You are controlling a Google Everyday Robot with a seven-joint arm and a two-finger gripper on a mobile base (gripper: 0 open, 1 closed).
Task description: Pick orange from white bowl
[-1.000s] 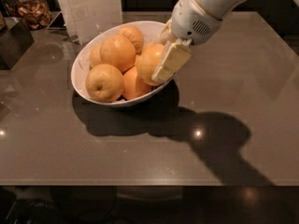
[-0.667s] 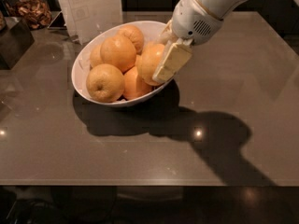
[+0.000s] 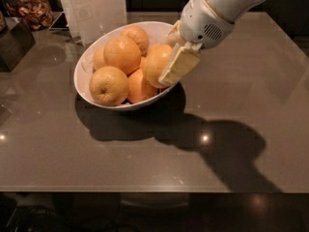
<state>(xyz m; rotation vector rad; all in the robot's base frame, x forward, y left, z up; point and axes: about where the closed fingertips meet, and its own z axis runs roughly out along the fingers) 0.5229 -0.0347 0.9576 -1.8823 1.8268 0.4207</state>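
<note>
Gripper (image 3: 164, 64) reaches down from the upper right of the frame on a white arm (image 3: 227, 4) and is clamped on the orange (image 3: 153, 62), at the right side of the white bowl (image 3: 85, 64). Its near cream finger (image 3: 179, 64) lies flat against the right face of the fruit, tilted down toward the left; the far finger shows only as a sliver behind the fruit's upper edge. The orange rests in the bowl among other fruit: a large round one (image 3: 123, 54) just to its left, a paler yellow one with a dimpled end (image 3: 108, 85) at the lower left, a deeper-orange one (image 3: 140, 87) below, and one more (image 3: 140, 35) at the back. The bowl sits upper left of centre on a glossy grey table (image 3: 241, 110). A white carton (image 3: 94, 6) stands behind the bowl, with a jar of brown bits (image 3: 35, 11) at the upper left
</note>
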